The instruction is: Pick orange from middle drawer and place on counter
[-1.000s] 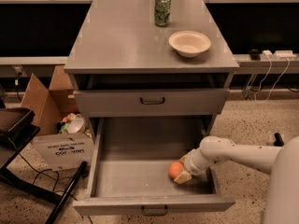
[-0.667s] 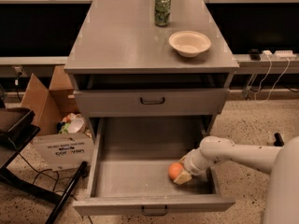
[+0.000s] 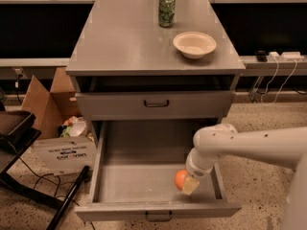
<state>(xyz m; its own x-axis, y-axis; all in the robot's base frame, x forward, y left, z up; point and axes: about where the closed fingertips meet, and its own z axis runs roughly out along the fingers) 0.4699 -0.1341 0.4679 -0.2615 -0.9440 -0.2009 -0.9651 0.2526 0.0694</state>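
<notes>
**Orange at gripper in open middle drawer**

Camera view: the wide, deep grey metal middle drawer [image 3: 120, 210] is seen pulled out, under the shallower shut grey drawer front [image 3: 156, 104]. The small round orange fruit [image 3: 180, 178] is in the drawer, towards the right front corner. The white arm's two-finger gripper [image 3: 186, 183] is rising from the drawer and is touching the orange on its right side. How far it is open, and whether a hold is had, cannot be told. The flat grey metal counter [image 3: 129, 37] carries a green drink can [image 3: 167, 9] at the back and a white round bowl [image 3: 194, 44] to the right.

Step judged: lift. The grip should stay centred on the fruit during the lift. A straight rise is advised, then a pull outward past the counter edge. A smooth round fruit is likely to roll, so a gentle set-down well apart from bowl and can is suggested
</notes>
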